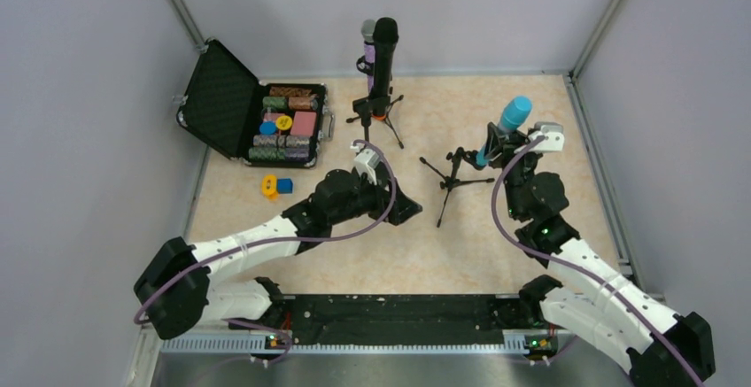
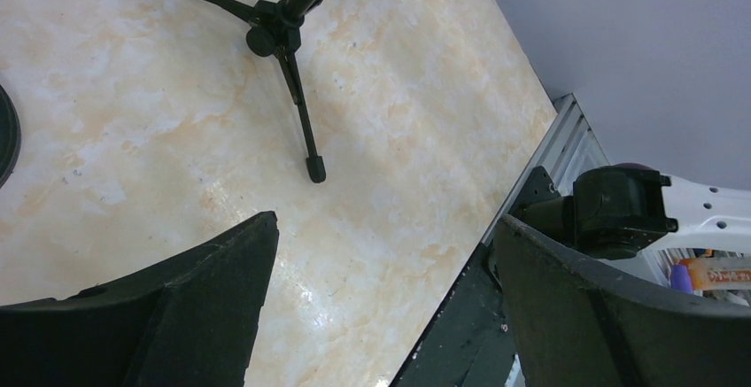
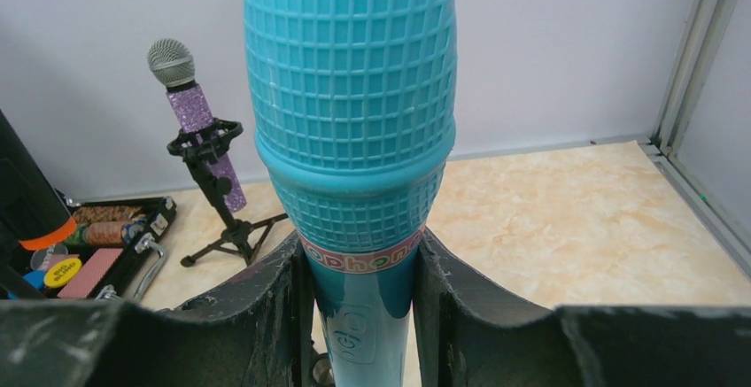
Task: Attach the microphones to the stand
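The light blue microphone [image 1: 514, 114] stands nearly upright between my right gripper's [image 1: 496, 143] fingers, which are shut on its handle just below the head [image 3: 354, 95]. Its lower end is by the top of a small black tripod stand [image 1: 453, 174]; I cannot tell whether it sits in the clip. The matte black microphone [image 1: 384, 50] and the glittery purple microphone [image 1: 367, 33] stand in stands at the back centre; the purple one shows clipped in its stand in the right wrist view [image 3: 202, 126]. My left gripper [image 1: 403, 205] is open and empty, well above the table [image 2: 381, 263], near a tripod leg [image 2: 301, 112].
An open black case [image 1: 221, 104] with coloured blocks lies at the back left. A yellow piece [image 1: 268, 185] and a blue piece [image 1: 284, 186] lie in front of it. Grey walls close in the table on three sides.
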Motion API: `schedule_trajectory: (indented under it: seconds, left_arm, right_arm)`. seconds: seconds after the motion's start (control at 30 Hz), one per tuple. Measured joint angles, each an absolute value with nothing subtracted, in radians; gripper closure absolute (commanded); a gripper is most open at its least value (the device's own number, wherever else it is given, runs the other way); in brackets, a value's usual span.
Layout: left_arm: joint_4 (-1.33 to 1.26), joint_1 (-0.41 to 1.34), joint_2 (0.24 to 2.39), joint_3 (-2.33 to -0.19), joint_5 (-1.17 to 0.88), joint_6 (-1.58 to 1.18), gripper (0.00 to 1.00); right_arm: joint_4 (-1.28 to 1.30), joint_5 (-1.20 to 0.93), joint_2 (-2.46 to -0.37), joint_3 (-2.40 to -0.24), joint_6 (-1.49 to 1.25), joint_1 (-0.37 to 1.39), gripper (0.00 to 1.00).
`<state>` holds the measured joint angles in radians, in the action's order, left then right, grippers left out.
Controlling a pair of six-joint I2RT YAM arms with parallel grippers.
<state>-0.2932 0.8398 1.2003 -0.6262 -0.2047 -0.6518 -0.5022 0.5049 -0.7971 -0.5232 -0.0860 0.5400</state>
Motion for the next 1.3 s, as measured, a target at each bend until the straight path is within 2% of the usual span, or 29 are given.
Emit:
schedule_trajectory:
  seconds: [1.3]
  left_arm:
    - [-0.345,0.839,1.243,-0.691,-0.205,-0.601,0.05]
  right_arm:
    - [-0.815,0.542,-0.897,-0.405,-0.086,0.534,1.00]
